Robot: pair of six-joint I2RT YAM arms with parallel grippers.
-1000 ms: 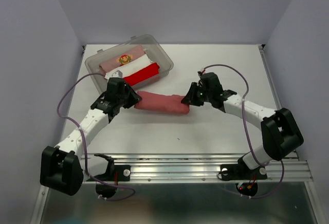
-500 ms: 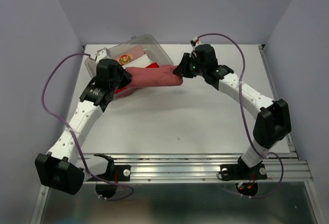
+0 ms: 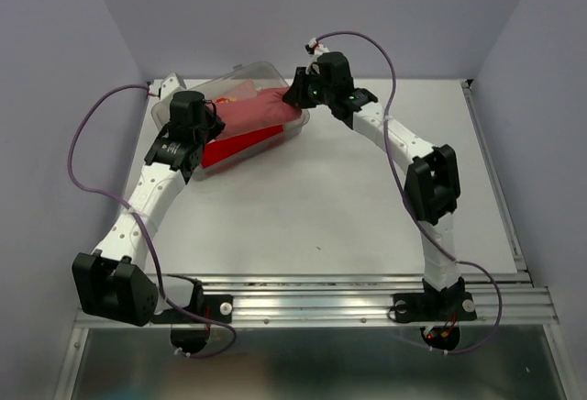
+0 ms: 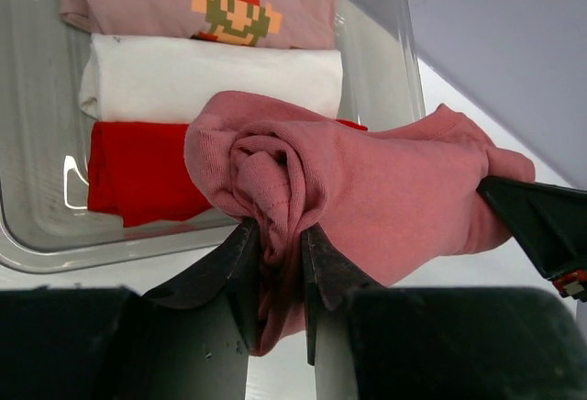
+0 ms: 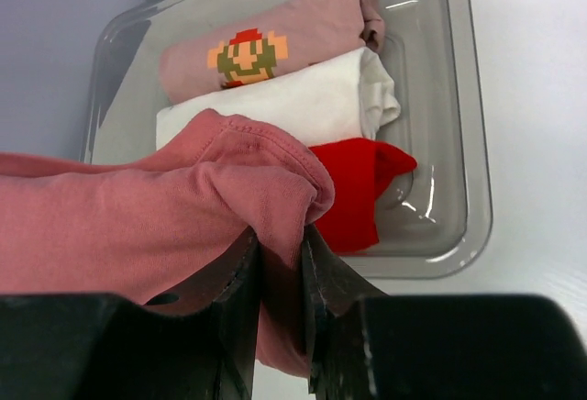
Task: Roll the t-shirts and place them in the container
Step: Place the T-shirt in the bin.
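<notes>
A rolled brick-red t-shirt (image 3: 252,109) hangs over the clear tub (image 3: 298,117), held at both ends. My left gripper (image 3: 207,123) is shut on its left, spiral end (image 4: 266,180), with cloth pinched between the fingers (image 4: 237,262). The right gripper (image 3: 295,97) is shut on the other end (image 5: 275,189). In the tub below lie three rolled t-shirts side by side: a pale pink one with a pixel print (image 4: 197,1), a white one (image 4: 211,74) and a bright red one (image 4: 138,171). The held roll hides part of the red one.
The tub stands at the back left of the white table (image 3: 348,198), close to the left wall. A metal rail (image 3: 367,297) runs along the near edge. The right arm stretches diagonally across the table's right half.
Both grippers have carried the brick-red roll from the middle of the table back and to the left, and it now hangs over the tub.
</notes>
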